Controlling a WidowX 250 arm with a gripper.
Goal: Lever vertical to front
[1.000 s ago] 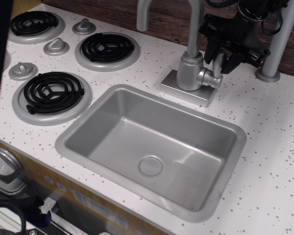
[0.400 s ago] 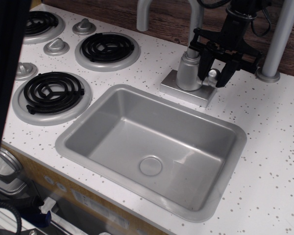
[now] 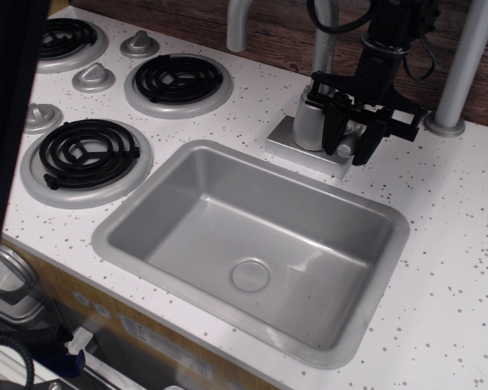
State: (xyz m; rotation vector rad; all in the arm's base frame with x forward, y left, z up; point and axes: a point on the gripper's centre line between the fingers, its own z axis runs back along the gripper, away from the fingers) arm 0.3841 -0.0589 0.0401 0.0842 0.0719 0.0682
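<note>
The lever [image 3: 348, 145] is a small silver-grey faucet handle on the right side of the faucet base [image 3: 306, 145]. It is tipped down toward the front, over the sink's back rim. My black gripper [image 3: 354, 148] comes down from above and its two fingers [image 3: 338, 130] stand on either side of the lever, closed on it. The lever's hub is mostly hidden behind the fingers.
The faucet spout [image 3: 324, 32] rises just left of the gripper. A grey post [image 3: 464, 65] stands at the right rear. The sink basin [image 3: 256, 244] lies in front. Stove burners [image 3: 177, 80] and cone knobs [image 3: 93, 77] are on the left.
The gripper has moved down and toward the front-left with the lever between its fingers. The lever has swung from upright to pointing forward.
</note>
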